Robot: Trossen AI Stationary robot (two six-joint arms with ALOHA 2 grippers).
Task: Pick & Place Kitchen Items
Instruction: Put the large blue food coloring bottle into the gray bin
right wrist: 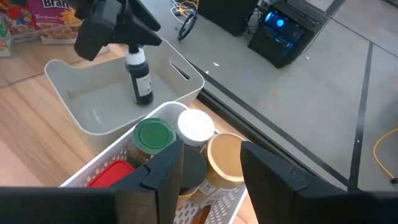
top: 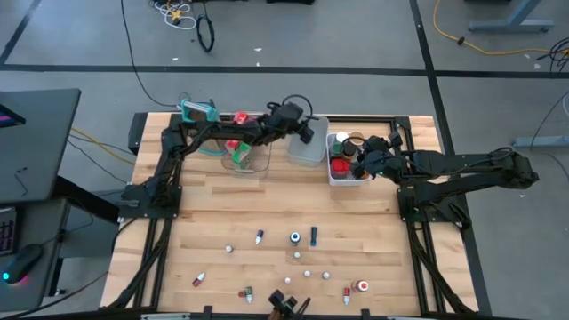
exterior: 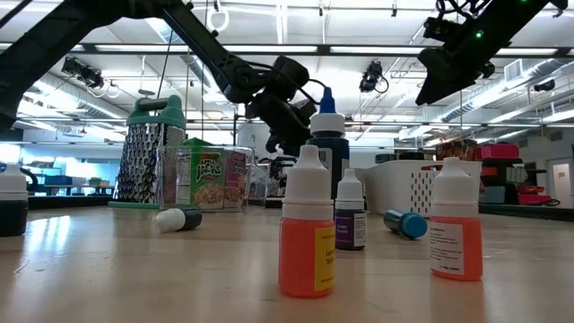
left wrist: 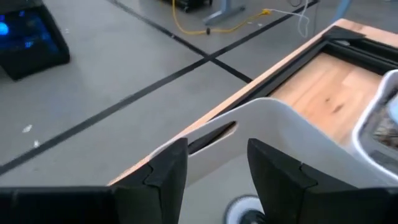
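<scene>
The left gripper (top: 307, 133) hangs over the grey bin (top: 313, 153) at upper centre of the high view, jaws parted and empty; just under it a white-capped bottle (right wrist: 139, 77) stands upright inside the bin. The right gripper (top: 363, 158) hovers over the white bin (top: 335, 179) beside it, jaws parted, gripping nothing, above lidded jars (right wrist: 154, 138). More small bottles (top: 313, 236) lie scattered across the lower table (top: 213, 222).
</scene>
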